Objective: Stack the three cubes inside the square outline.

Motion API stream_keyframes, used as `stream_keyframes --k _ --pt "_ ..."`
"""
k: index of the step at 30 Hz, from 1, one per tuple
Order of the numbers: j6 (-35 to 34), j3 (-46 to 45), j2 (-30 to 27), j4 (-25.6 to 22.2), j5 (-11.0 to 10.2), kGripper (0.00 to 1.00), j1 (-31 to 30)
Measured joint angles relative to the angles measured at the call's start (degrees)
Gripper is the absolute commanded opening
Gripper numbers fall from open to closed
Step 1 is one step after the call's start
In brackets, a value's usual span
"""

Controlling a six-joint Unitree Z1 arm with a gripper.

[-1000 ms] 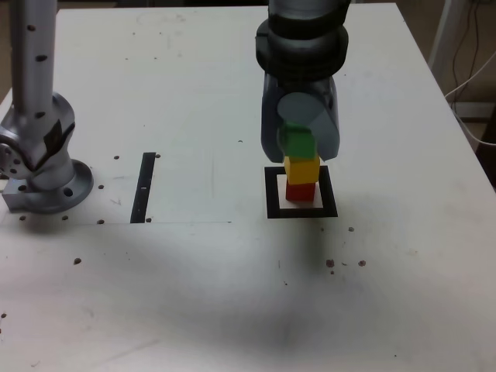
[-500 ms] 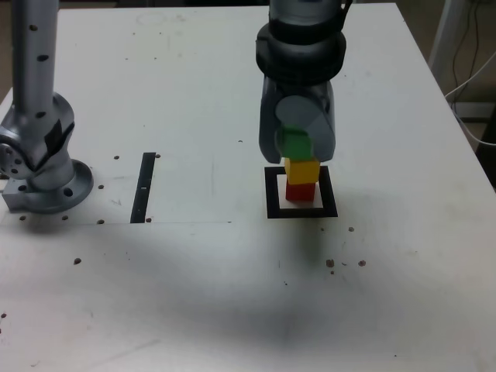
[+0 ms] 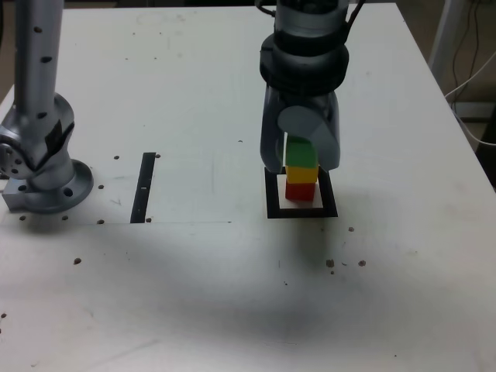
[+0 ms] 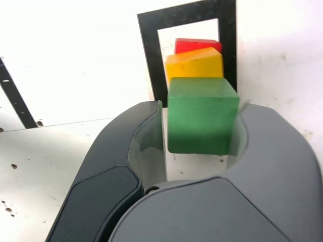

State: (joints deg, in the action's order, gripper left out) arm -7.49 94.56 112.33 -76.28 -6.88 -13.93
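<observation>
The three cubes stand as one column inside the square outline (image 3: 273, 211): the red cube (image 3: 301, 191) at the bottom, the yellow cube (image 3: 301, 175) on it, the green cube (image 3: 301, 153) on top. My gripper (image 3: 301, 159) hangs straight over the column, its jaws on either side of the green cube. In the wrist view the green cube (image 4: 202, 116) sits between the jaws of the gripper (image 4: 202, 108), with a narrow gap on one side and the other jaw close against it. Beyond it show the yellow cube (image 4: 194, 63), the red cube (image 4: 197, 45) and the outline (image 4: 149, 55).
The arm's grey base (image 3: 43, 155) stands at the exterior view's left. A thin black strip (image 3: 143, 186) lies between the base and the outline. Cables (image 3: 473, 77) hang off the table's edge at the exterior view's right.
The gripper shifted a little with the green cube, which now rests on the yellow cube. The jaws have parted slightly from it.
</observation>
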Motion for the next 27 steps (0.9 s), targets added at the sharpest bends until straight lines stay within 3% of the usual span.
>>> stream_keyframes --k 11,27 --pt "0.73 -0.06 -0.94 -1.09 -2.41 0.99 0.09" --pt "7.74 -0.14 -17.39 -9.15 -1.51 0.99 1.71"
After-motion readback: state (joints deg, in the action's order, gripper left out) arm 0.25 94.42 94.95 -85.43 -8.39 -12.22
